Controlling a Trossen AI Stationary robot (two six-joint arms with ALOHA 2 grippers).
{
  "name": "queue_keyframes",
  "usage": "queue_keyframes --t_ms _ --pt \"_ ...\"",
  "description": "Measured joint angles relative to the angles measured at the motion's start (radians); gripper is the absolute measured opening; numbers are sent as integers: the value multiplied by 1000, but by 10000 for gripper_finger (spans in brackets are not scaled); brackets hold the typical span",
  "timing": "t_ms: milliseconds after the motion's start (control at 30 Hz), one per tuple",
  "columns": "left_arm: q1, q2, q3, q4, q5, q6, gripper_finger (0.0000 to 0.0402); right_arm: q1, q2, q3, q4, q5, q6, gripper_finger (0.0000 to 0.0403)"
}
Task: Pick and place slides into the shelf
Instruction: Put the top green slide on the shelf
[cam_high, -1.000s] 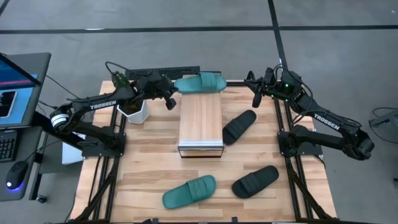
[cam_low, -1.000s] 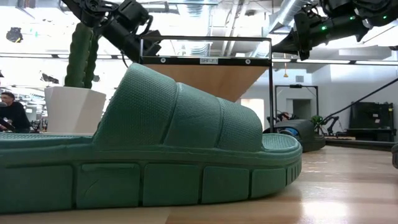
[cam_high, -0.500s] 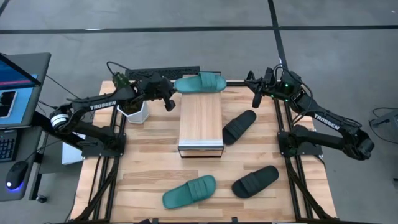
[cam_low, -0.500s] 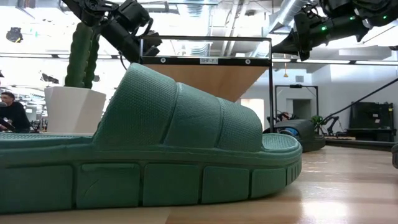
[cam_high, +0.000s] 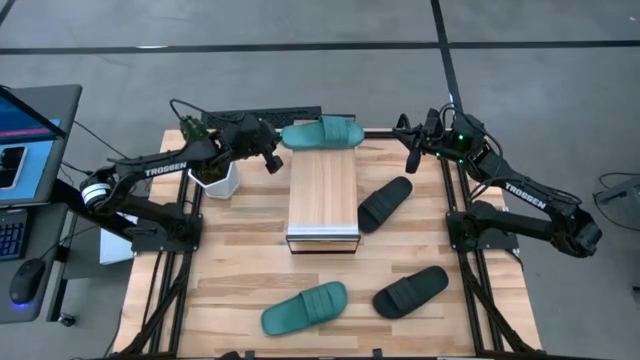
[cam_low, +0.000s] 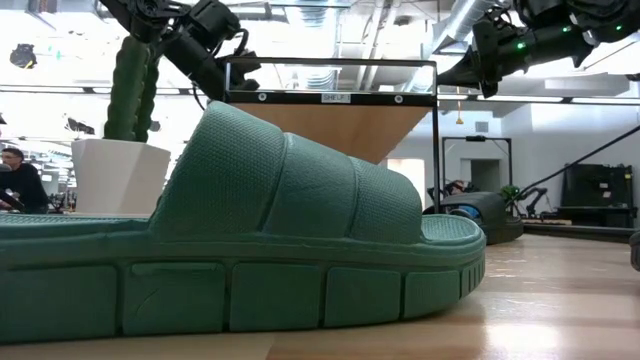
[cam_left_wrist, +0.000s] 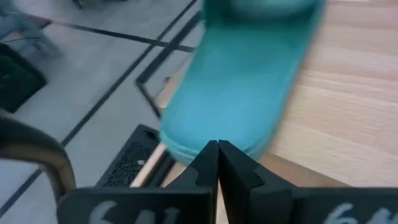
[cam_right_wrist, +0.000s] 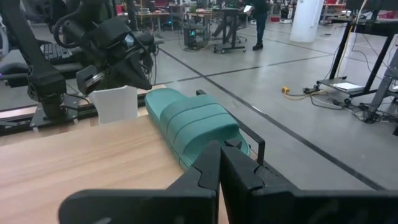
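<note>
High view: one teal slide (cam_high: 322, 133) lies across the shelf's (cam_high: 323, 190) far end. The left gripper (cam_high: 270, 160), fingers pressed together, hovers just beside its heel; the right gripper (cam_high: 411, 158), likewise pressed together, waits beyond the shelf's right side.

Shelf (cam_high: 323, 195) top bare; teal slide (cam_high: 322, 132) blocks far end.

Two teal-green ribbed slides (cam_high: 321, 133) (cam_high: 304, 307), two black slides (cam_high: 385, 203) (cam_high: 411, 291), light wood-grain shelf (cam_high: 323, 190), white pot (cam_high: 218, 181), dark arms

Grey concrete floor (cam_high: 300, 70) surrounds the table; monitor (cam_high: 25, 140) at left.
</note>
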Motion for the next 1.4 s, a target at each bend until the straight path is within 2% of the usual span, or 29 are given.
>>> queue_keyframes --t_ms 133,367,500,700,967,1033,1233,1400 --pt "-15 0 0 -28 97 9 0 0 0 0 -2 0 0 0" --pt "-40 6 0 -67 154 32 0 0 0 0 -37 0 -6 0" --pt "-40 7 0 -71 97 41 0 -2 0 0 -40 0 -11 0" --pt "-39 8 0 -17 -92 112 0 -2 0 0 -40 4 -29 0" --pt "-37 8 0 100 -129 142 0 -2 0 0 -44 7 -28 0" --pt "-37 7 0 79 -109 141 0 -2 0 0 -51 7 -27 0" --pt "-38 6 0 -27 68 84 0 -2 0 0 -60 7 -27 0" --pt "-40 5 0 -59 138 77 0 -2 0 0 -63 7 -29 0"
